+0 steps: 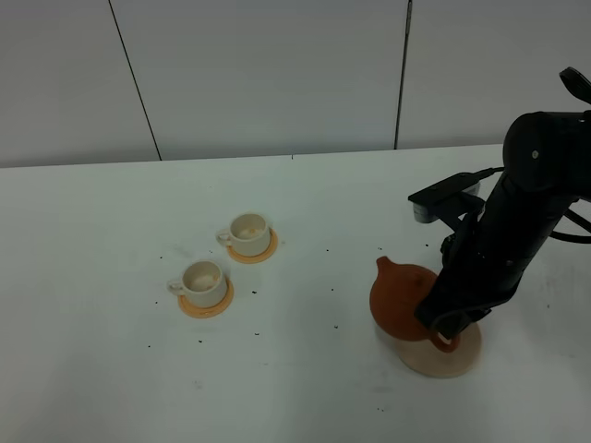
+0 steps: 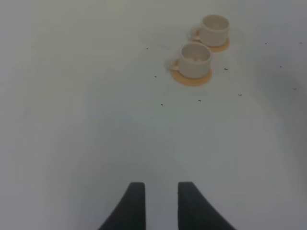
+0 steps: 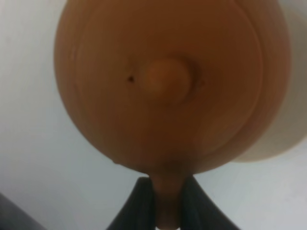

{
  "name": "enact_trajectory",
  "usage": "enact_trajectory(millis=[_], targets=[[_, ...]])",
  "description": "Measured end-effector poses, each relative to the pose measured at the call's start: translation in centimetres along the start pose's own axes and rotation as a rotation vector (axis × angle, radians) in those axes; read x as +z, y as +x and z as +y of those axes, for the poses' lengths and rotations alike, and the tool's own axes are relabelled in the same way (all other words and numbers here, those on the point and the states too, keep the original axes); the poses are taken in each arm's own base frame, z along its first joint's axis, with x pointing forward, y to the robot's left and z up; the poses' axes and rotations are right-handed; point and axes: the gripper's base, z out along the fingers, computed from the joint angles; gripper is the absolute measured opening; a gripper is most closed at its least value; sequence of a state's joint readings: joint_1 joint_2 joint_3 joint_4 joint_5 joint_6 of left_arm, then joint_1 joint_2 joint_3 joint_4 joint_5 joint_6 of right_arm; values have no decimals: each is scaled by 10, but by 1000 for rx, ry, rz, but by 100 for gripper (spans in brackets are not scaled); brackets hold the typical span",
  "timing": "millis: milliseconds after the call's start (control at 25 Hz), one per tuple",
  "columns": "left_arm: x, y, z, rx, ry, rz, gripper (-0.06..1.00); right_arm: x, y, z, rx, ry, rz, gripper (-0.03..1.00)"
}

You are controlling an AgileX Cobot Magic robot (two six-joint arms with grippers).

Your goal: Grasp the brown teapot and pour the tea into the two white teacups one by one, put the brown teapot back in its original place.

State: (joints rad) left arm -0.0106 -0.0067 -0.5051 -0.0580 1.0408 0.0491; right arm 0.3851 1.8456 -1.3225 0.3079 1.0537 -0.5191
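White bench [image 1: 92, 369], right arm [image 1: 522, 221] bent low, and the teapot [image 1: 399, 297] tilts, seemingly lifted, over the edge of its tan disc [image 1: 459, 360]. The back cup [image 1: 249, 233] and front cup [image 1: 202, 279] sit close together to the left, looking unfilled. Right hand [image 3: 167, 206] is clamped on the handle [image 3: 168, 189]; left hand [image 2: 160, 206] is spread and empty. I'd call this the pickup; next comes a level carry across to a cup, then a tip.
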Motion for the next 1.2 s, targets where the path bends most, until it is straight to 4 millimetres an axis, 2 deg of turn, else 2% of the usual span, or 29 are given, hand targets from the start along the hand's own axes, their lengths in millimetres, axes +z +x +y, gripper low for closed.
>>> enact_trajectory(millis=[640,920,1200], targets=[[0,0,0,0,0,0,24,0,1,7,-301,-74,-6,10],[0,0,0,0,0,0,24,0,0,2,-434,-22,-9,10],[0,0,0,0,0,0,24,-1,-9,-4,-506,67,-90,10]])
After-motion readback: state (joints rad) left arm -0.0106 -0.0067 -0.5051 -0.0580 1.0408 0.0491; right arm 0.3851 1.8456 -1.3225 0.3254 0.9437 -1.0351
